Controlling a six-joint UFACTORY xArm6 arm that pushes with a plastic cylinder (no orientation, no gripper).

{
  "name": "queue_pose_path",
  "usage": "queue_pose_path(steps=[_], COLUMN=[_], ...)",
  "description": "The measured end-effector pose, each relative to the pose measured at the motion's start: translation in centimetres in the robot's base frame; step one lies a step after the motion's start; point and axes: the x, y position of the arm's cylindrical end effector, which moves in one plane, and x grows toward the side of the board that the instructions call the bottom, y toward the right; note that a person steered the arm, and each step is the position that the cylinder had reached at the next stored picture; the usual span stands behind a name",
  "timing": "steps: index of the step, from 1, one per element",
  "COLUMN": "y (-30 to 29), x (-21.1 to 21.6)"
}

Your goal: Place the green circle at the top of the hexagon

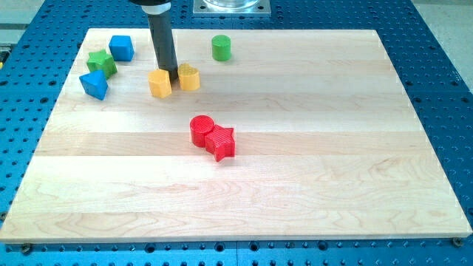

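Note:
The green circle (221, 47), a short green cylinder, stands near the view's top, right of centre-left. Two yellow blocks sit below and left of it: a yellow hexagon-like block (160, 83) and a second yellow block (189, 77) whose shape I cannot make out. My tip (173, 78) is down between these two yellow blocks, touching or nearly touching both. The green circle is apart from the tip, up and to the view's right.
A blue cube (121, 48), a green star (102, 63) and a blue triangle-like block (94, 85) cluster at the view's upper left. A red cylinder (200, 130) and a red star (221, 142) touch near the board's middle. The wooden board (295, 185) lies on a blue perforated table.

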Motion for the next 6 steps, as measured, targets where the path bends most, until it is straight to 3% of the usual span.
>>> queue_pose_path(steps=[2,4,5,6], y=[2.0,12.3,17.9,16.5], x=[-4.3,-1.9,-6.0,-9.8])
